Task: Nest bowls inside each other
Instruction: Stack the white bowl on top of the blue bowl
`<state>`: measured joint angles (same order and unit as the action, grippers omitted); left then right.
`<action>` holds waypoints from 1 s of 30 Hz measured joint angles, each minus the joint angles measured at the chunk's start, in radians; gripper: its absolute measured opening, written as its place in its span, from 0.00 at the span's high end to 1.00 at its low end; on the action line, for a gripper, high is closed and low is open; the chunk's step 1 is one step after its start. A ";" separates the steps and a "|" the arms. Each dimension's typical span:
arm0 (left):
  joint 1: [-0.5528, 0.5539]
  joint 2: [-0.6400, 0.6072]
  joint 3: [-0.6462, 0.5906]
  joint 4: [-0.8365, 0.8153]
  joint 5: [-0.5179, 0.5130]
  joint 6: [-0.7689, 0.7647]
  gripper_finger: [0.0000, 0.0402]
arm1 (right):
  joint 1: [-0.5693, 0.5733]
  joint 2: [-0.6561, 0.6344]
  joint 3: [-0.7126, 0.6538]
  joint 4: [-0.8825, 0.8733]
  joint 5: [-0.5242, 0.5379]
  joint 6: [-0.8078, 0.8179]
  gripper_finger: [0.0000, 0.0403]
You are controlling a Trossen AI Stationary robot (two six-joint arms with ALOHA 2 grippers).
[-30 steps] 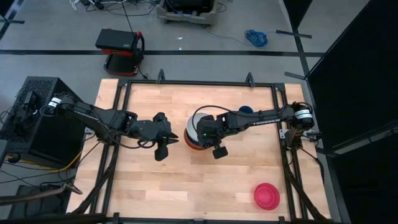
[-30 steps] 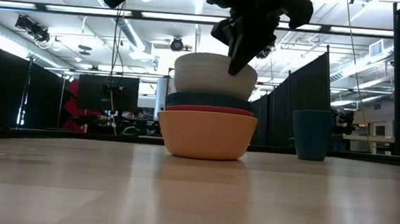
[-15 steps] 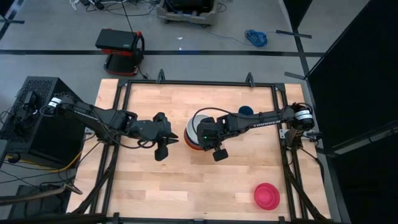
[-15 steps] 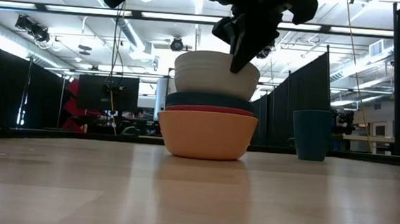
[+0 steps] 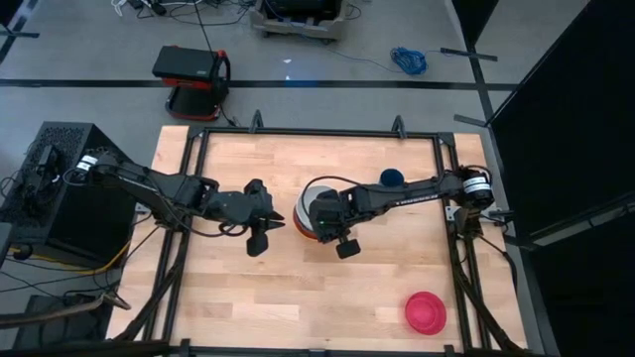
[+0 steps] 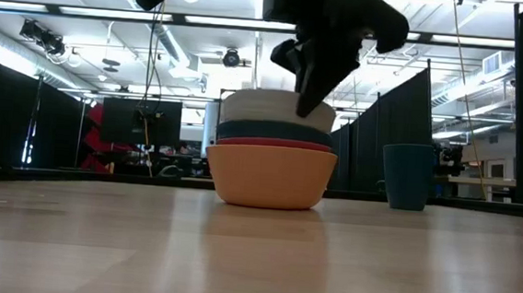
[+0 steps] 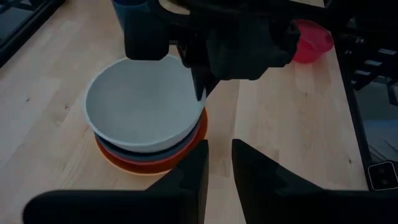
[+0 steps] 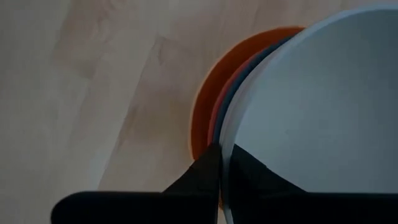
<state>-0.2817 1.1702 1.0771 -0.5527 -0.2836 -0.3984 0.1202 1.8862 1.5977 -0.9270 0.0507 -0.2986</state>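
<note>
A stack of bowls stands mid-table: orange [image 6: 268, 179] at the bottom, red-orange [image 6: 271, 144] in it, teal [image 6: 261, 131] in that. The white bowl [image 7: 144, 106] sits low in the teal one, with my right gripper [image 8: 225, 163] shut on its rim. My left gripper [image 7: 219, 155] hangs above the table left of the stack, its fingers a little apart with nothing between them. The dark blue cup-like bowl [image 6: 407, 175] stands upright on its base, right of and beyond the stack. The magenta-pink bowl [image 5: 426, 311] lies near the front right corner. My right gripper pinches the white bowl's rim [image 8: 227, 144] on the side toward the table's right edge, one finger inside the bowl and one outside. The fingers [image 6: 313, 93] come from above, slanting down. The bowl sits about level, its lower part sunk inside the teal bowl.
A black metal frame [image 5: 194, 178] borders the wooden tabletop. Bare wood lies in front of the stack and on the left half of the table.
My right gripper has gone down with the white bowl. The bowl, which stood high above the teal bowl's rim, has sunk into it, so only its upper band shows. The stack below has stayed in place.
</note>
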 joint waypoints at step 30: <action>0.000 0.000 0.000 -0.001 0.000 0.000 0.86 | -0.009 0.015 0.000 0.013 0.002 0.009 0.69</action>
<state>-0.2816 1.1705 1.0771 -0.5532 -0.2836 -0.3988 0.1108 1.9015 1.5977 -0.9144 0.0531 -0.2892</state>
